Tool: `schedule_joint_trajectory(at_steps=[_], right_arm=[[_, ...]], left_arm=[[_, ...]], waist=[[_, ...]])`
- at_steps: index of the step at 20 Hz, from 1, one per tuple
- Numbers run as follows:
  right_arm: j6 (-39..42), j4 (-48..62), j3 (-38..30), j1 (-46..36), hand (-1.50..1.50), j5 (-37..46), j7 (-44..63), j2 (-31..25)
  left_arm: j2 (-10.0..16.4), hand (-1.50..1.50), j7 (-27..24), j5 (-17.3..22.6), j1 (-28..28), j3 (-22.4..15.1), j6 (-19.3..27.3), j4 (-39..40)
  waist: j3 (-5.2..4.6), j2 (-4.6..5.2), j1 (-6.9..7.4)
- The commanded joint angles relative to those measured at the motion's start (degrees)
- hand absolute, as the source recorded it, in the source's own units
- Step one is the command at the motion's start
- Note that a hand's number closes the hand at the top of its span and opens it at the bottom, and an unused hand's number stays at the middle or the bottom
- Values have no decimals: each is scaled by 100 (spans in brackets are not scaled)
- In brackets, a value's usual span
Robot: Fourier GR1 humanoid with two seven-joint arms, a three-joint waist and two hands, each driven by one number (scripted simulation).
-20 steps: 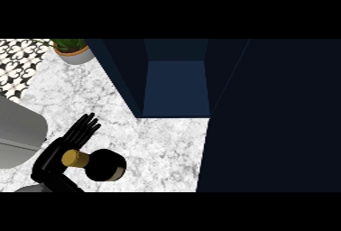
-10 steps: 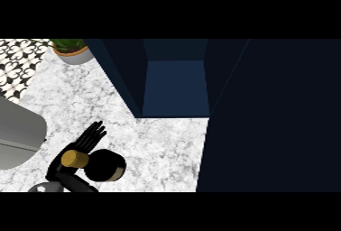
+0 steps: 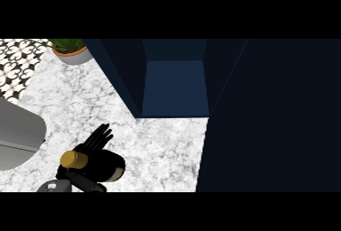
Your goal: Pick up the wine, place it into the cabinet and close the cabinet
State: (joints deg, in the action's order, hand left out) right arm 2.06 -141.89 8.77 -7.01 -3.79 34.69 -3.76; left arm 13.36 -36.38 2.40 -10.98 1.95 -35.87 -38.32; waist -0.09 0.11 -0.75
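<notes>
- My left hand (image 3: 94, 143) is working low on the white marble counter (image 3: 163, 149). My right hand is not showing anywhere.
- The dark glass wine bottle with a gold cap (image 3: 105, 168) is sitting directly against the near side of my fingers. Its cap is pointing off to the hand's left.
- I am unsure whether the bottle is standing or lying, looking at it this steeply.
- Change over the last second: my fingers are moving right, in toward the bottle, and are now lying right over the bottle's far side. A second ago they were fanned out further to the left. The bottle itself is barely shifting.
- Hand state: the fingers are still stretched out straight and not yet wrapping the glass. I am reading it as open and holding nothing.
- Meaning: I judge that I am settling into the grasp, and the lift has not begun.
- The dark blue open cabinet (image 3: 174, 88) is waiting ahead and to the right of the hand, well apart from it.
- Its dark door panel (image 3: 273, 117) is standing open further right.
- Still to do: closing on the bottle, carrying it in, and shutting the door.
</notes>
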Motion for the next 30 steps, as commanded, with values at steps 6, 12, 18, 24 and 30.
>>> schedule_joint_trajectory(at_steps=[6, 12, 18, 24, 30], right_arm=[[88, -261, -282, 120, -150, -531, 50, -10], [116, -301, -172, 23, -150, -408, 184, -14], [-113, -522, 204, 3, -150, -89, 551, 155], [87, -554, 87, 409, -150, -213, 283, 95], [334, -178, 70, 600, -150, -238, -302, 140]], left_arm=[[-303, -150, -1043, -186, -234, -315, -513, 644], [-142, -150, -1595, -214, -162, -409, -675, 963], [-196, -150, -1441, -47, -523, -346, -394, 898], [-694, 150, -1302, 163, -321, -408, -221, 850], [-633, 150, -885, 377, -741, -414, -679, 909]], waist=[[0, 7, -13], [-5, 11, -19], [-3, -6, 0], [4, -16, 10], [6, -5, 12]])
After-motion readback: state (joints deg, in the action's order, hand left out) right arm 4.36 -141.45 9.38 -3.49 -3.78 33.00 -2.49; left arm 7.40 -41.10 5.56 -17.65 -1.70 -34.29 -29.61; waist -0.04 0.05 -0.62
